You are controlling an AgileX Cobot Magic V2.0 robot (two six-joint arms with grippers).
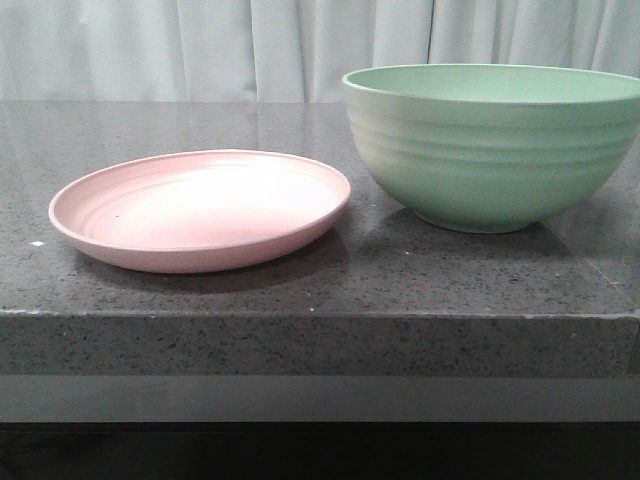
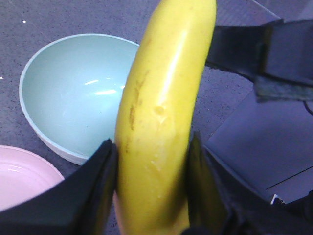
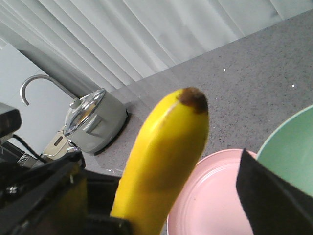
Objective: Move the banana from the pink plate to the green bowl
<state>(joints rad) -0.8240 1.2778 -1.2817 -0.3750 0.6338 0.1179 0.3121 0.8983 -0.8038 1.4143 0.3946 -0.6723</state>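
The yellow banana [image 2: 161, 112] is held in the air between the black fingers of my left gripper [image 2: 152, 142], which is shut on its middle. It also shows in the right wrist view [image 3: 166, 156], dark tip up, standing between the wide-open jaws of my right gripper [image 3: 159, 166] without touching the finger [image 3: 274, 196]. The pink plate [image 1: 200, 210] lies empty at the left of the counter. The mint-green bowl [image 1: 490, 145] stands to its right, empty in the left wrist view [image 2: 73, 93]. Neither gripper nor the banana shows in the front view.
The dark speckled counter ends at a front edge [image 1: 320, 315]. A lidded steel pot and a curved faucet [image 3: 36, 85] stand far off by a white curtain. A dark arm part [image 2: 264, 54] and a dark flat surface [image 2: 264, 142] lie beyond the banana.
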